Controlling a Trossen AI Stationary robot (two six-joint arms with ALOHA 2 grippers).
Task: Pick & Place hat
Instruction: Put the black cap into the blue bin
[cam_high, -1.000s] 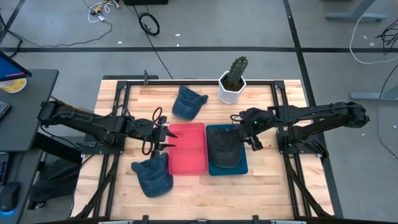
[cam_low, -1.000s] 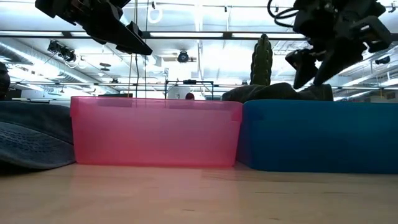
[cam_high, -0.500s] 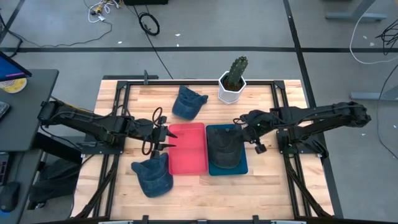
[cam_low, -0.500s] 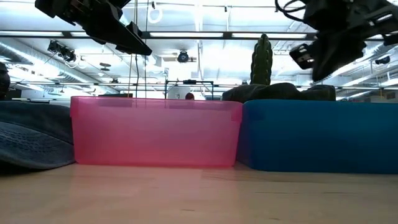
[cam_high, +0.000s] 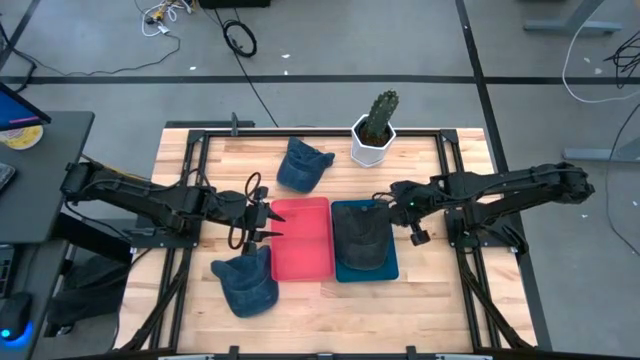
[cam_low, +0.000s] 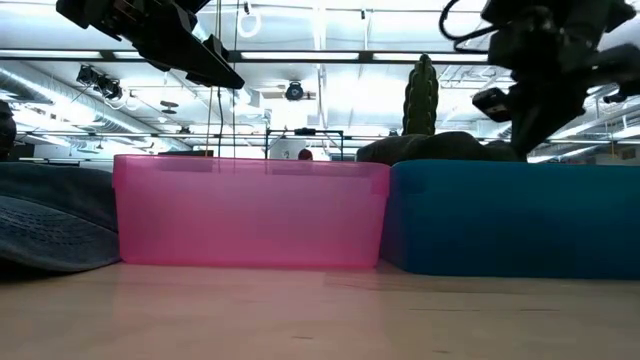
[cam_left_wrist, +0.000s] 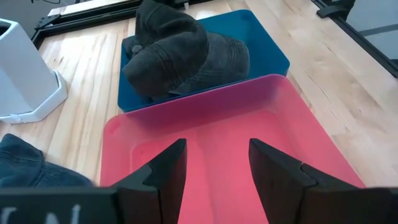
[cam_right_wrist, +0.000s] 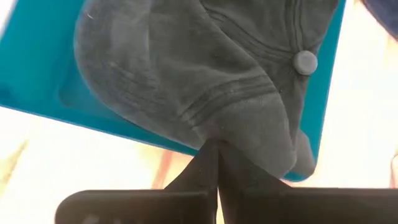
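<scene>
From above we see the grey hat (cam_high: 362, 238) in the blue bin (cam_high: 390, 268), the right gripper (cam_high: 404, 214) beside its edge; left wrist: our left gripper (cam_left_wrist: 214, 168) spread over the pink bin (cam_left_wrist: 298, 118); right wrist: fingers (cam_right_wrist: 208, 165) pressed together, empty.

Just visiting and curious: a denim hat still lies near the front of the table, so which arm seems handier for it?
Probably the left: its open gripper hovers by the pink plastic bin, beside the blue denim hat. The right gripper, shut, sits across the blue bin.

Dark grey hat (cam_high: 361, 238) — crumpled, in blue bin (cam_high: 390, 268)
</scene>
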